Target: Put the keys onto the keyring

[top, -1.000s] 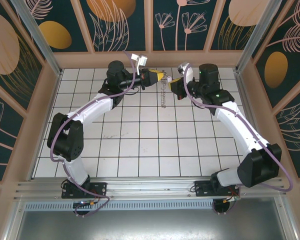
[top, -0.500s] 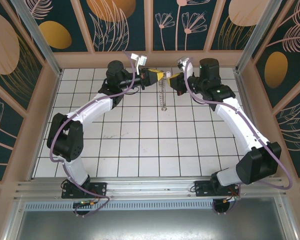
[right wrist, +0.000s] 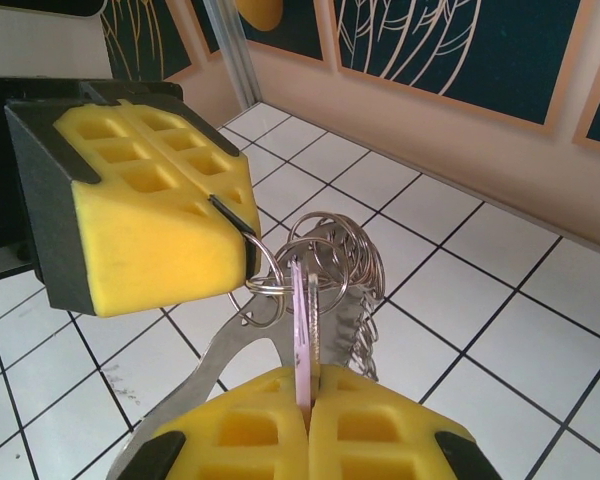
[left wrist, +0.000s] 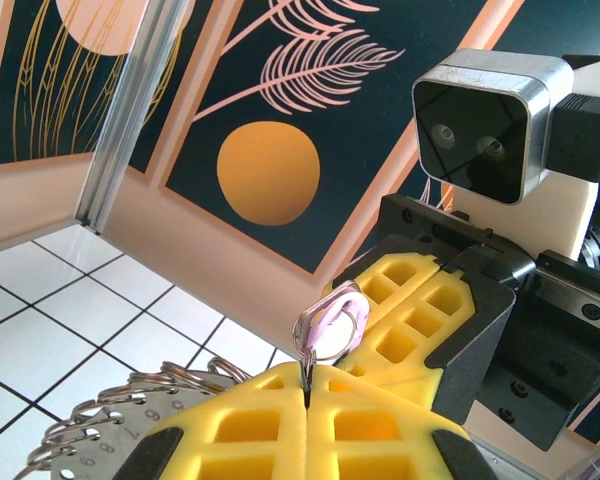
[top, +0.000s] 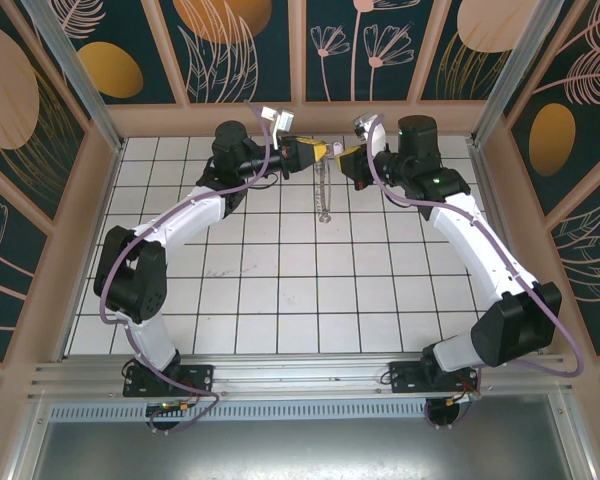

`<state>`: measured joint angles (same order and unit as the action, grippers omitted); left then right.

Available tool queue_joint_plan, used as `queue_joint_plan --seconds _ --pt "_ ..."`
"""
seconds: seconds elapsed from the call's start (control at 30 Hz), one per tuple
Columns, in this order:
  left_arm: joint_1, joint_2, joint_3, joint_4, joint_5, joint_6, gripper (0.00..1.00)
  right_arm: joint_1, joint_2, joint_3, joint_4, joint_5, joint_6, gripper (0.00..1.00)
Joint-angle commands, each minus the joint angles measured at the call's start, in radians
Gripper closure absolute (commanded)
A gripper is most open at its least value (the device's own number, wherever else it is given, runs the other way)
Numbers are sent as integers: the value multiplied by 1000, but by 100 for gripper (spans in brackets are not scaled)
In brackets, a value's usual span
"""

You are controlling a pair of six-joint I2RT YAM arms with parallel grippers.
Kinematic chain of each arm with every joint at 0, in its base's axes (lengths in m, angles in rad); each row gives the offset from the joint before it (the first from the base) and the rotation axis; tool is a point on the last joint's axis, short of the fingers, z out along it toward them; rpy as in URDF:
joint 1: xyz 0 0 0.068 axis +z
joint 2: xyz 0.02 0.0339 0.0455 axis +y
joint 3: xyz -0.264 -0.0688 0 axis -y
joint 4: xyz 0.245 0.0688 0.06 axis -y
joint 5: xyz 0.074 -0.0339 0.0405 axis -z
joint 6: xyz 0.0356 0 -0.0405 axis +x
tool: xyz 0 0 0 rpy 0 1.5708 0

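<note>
The key (right wrist: pixel 300 345), with its lilac-pink head, stands edge-on between the yellow pads of my right gripper (right wrist: pixel 308 392), which is shut on it. My left gripper (left wrist: pixel 307 385) is shut on one small metal ring (left wrist: pixel 325 345) of the keyring (right wrist: pixel 345 255). That ring overlaps the key's head (left wrist: pixel 340 315); I cannot tell whether it passes through the hole. In the top view the left gripper (top: pixel 318 150) and the right gripper (top: pixel 340 157) meet tip to tip above the back of the table. The keyring's band (top: pixel 326 195) hangs down from them.
The white tiled table (top: pixel 280 290) lies below, and the back wall panel (top: pixel 300 115) runs close behind both grippers. The right wrist's camera housing (left wrist: pixel 485 125) is near the left gripper. Side walls (top: pixel 95 210) close in the table.
The right gripper has moved up and slightly left, closer to the left gripper, carrying the key. The hanging keyring shifted a little. The left arm barely moved.
</note>
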<state>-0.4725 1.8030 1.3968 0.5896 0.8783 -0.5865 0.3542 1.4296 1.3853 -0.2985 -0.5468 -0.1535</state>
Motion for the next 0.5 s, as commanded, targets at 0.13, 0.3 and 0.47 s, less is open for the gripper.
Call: queue_joint_plan --seconds 0.13,0.3,0.47 --pt "11 -18 1 16 -5 10 100 18 9 78 -91 -30 -61 100" --pt "10 -19 1 18 -6 8 100 27 12 58 -117 8 -75 100" --pt "11 -13 4 22 -4 4 100 26 -5 32 -110 14 -69 100"
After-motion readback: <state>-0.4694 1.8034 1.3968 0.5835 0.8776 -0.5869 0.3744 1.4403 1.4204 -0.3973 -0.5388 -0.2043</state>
